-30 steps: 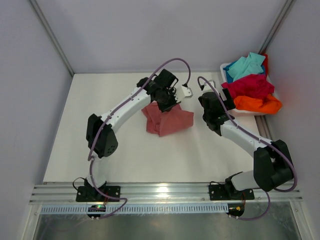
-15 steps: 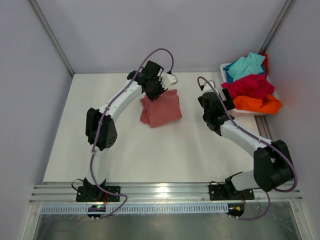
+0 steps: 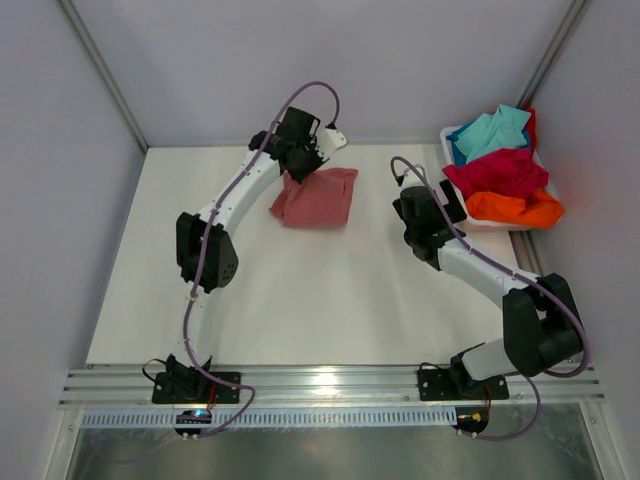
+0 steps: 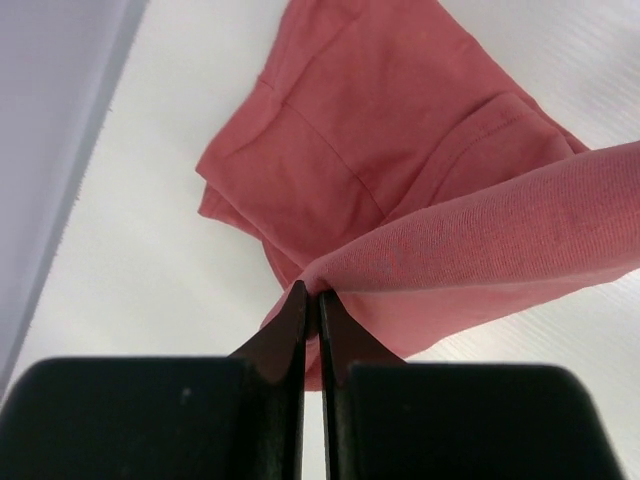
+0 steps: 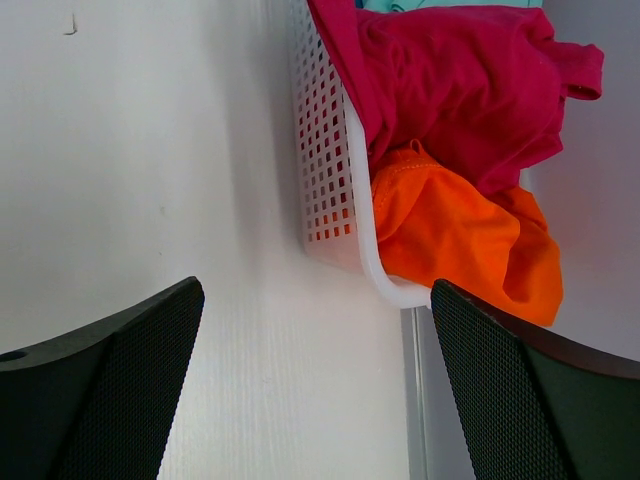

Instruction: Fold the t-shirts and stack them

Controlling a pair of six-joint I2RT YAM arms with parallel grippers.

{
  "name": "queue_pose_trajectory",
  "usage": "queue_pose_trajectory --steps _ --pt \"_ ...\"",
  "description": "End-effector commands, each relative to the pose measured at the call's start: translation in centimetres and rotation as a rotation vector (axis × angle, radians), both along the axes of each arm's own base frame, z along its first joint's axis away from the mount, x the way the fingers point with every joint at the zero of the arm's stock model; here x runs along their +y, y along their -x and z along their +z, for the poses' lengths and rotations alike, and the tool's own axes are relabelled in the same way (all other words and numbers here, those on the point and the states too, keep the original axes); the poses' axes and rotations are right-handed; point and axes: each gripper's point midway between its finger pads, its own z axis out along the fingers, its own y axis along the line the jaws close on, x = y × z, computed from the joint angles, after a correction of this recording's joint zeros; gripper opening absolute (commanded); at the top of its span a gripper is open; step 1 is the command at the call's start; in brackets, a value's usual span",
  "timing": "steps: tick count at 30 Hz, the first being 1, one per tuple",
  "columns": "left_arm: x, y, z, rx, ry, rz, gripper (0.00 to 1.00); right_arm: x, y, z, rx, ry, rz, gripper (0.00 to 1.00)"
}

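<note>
One salmon-pink t-shirt (image 3: 318,197), soft fine-ribbed knit with stitched hems, lies rumpled on the smooth white table (image 3: 300,290) near its far edge. The left gripper (image 4: 310,300) pinches a raised fold of it between flat black jaws pressed together. A crimson tee (image 5: 460,90), orange tee (image 5: 460,240) and turquoise tee (image 3: 492,130) heap in the perforated plastic tub (image 5: 330,160), just beyond the right gripper (image 5: 312,300), which gapes wide and holds nothing.

Both arms have white tubular links and black joint housings: left arm (image 3: 240,205), right arm (image 3: 478,272). A mauve cable (image 3: 316,84) runs along each. Black base plates (image 3: 196,384). The right fingers (image 5: 110,390) are black with a dotted mesh texture; the left fingers (image 4: 150,415) are plain matte black.
</note>
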Motion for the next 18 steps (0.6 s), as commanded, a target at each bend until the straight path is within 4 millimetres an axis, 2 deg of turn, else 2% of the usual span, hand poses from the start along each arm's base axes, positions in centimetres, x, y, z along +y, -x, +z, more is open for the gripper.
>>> queue_pose_trajectory --steps 1,3,6,13,14,18 --pt "-0.8 -2.6 4.3 -0.150 0.040 0.005 0.03 0.6 -0.9 1.0 -0.040 -0.042 -0.002 1.00" --pt "-0.8 -3.4 5.2 -0.183 0.043 0.016 0.04 0.7 -0.9 1.0 -0.038 -0.044 0.002 0.99" --pt "-1.1 -4.4 5.2 -0.218 0.046 0.025 0.05 0.7 -0.9 1.0 -0.037 -0.047 0.005 0.99" --pt "-2.0 -6.2 4.3 -0.263 0.060 0.018 0.07 0.8 -0.9 0.7 -0.025 -0.047 0.010 0.99" --pt "-1.5 -6.7 4.1 -0.277 0.039 0.040 0.07 0.8 -0.9 0.7 -0.025 -0.047 0.010 0.99" --pt "-1.8 -8.8 4.1 -0.355 0.044 0.068 0.07 0.8 -0.9 0.6 -0.024 -0.048 0.011 0.99"
